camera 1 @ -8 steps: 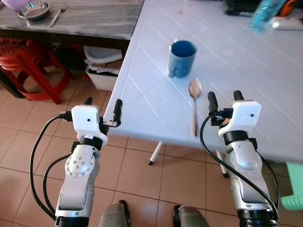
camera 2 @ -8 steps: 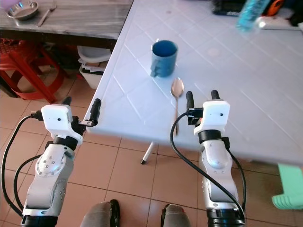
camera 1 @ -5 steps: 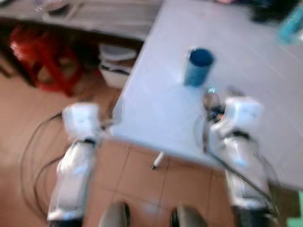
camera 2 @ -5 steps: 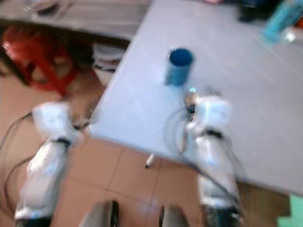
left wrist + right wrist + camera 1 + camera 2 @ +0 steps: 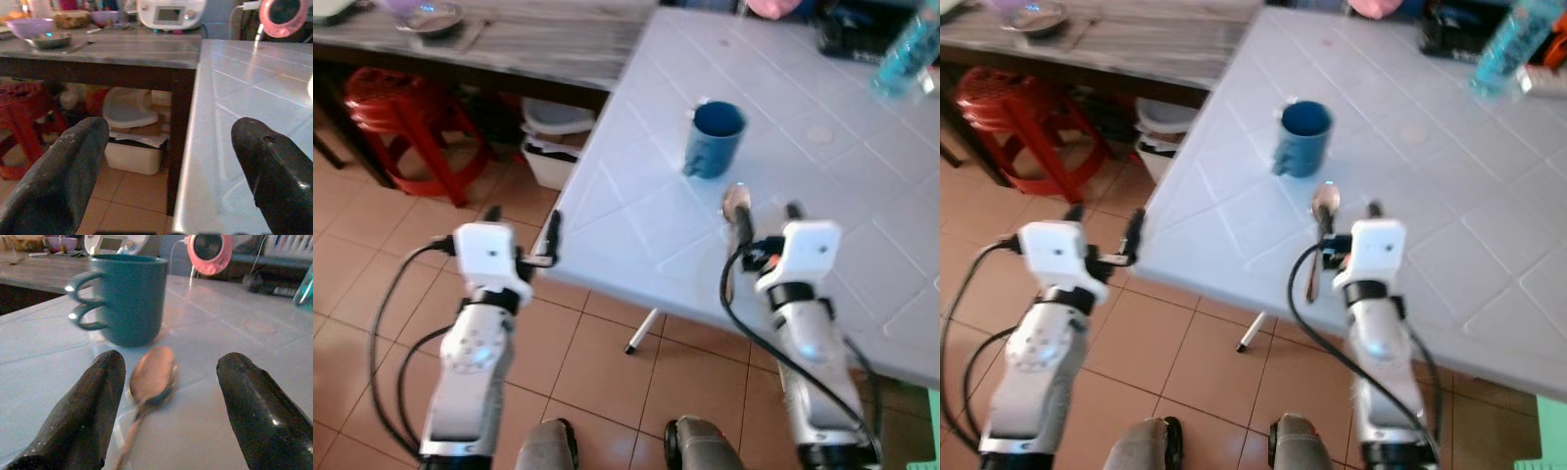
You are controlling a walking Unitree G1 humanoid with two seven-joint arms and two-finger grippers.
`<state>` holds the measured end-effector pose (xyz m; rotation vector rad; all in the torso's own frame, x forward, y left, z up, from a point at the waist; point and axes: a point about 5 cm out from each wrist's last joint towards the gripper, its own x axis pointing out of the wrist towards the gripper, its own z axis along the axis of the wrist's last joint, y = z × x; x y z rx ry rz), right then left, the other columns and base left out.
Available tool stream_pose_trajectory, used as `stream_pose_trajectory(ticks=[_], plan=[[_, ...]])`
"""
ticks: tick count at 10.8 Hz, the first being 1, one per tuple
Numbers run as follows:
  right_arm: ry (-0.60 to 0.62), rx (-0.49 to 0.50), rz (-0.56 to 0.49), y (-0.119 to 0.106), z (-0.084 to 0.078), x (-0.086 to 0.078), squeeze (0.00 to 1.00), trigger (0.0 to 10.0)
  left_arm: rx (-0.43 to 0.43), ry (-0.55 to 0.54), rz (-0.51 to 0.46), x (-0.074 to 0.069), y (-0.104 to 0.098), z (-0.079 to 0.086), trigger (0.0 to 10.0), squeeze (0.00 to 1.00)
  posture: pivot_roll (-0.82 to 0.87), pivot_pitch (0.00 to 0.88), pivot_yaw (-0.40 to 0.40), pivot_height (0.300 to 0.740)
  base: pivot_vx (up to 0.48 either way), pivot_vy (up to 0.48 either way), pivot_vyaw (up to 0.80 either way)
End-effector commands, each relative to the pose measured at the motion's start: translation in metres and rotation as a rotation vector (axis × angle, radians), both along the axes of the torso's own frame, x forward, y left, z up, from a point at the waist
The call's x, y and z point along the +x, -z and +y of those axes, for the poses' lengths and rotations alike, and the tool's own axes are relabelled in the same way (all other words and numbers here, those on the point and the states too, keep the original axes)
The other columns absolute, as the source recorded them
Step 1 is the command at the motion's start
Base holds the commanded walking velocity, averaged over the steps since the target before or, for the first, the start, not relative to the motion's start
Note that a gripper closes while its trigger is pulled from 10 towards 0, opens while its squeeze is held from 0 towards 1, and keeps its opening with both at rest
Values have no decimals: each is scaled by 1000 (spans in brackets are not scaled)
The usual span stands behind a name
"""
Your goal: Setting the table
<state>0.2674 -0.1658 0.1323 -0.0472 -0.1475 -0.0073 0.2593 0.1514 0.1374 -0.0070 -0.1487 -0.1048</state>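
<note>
Hovering spread-fingered, right gripper (image 5: 164, 406) over spoon (image 5: 151, 377) near table (image 5: 862, 245) front edge; could nudge it off, or bump mug (image 5: 129, 298).

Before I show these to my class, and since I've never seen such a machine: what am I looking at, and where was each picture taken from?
It is a walking robot with two silver arms, each ending in two black fingers. Two pictures come from cameras in its head, looking down; two come from cameras on its wrists. A pale table carries a blue mug and a spoon. The right gripper, open, sits over the spoon, which lies below its left finger, nothing held. The left gripper, open and empty, hovers at the table's corner.
</note>
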Motion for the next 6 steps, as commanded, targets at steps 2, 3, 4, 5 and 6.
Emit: stream_pose_trajectory(ticks=[2, 3, 4, 5, 6], plan=[[-2, 24, 67, 6, 2, 3, 0, 10000, 7, 27, 12, 0, 2, 0, 10000, 0, -25, 206, 16, 740, 0, 0, 0], [9, 61, 91, 9, 2, 2, 0, 10000, 7, 29, 13, 0, 2, 0, 10000, 0, -24, 208, 16, 740, 0, 0, 0], [13, 97, 116, 12, 3, 2, 0, 10000, 5, 34, 17, -1, 2, -1, 10000, 0, -25, 209, 13, 740, 0, 0, 0], [16, 117, 138, 12, 5, 5, 0, 10000, 0, 43, 23, -1, 4, -2, 10000, 0, -26, 209, 13, 740, 0, 0, 0], [21, 134, 152, 9, 7, 10, 0, 10000, -2, 54, 26, 0, 4, -4, 10000, 0, -26, 210, 13, 740, 0, 0, 0]])
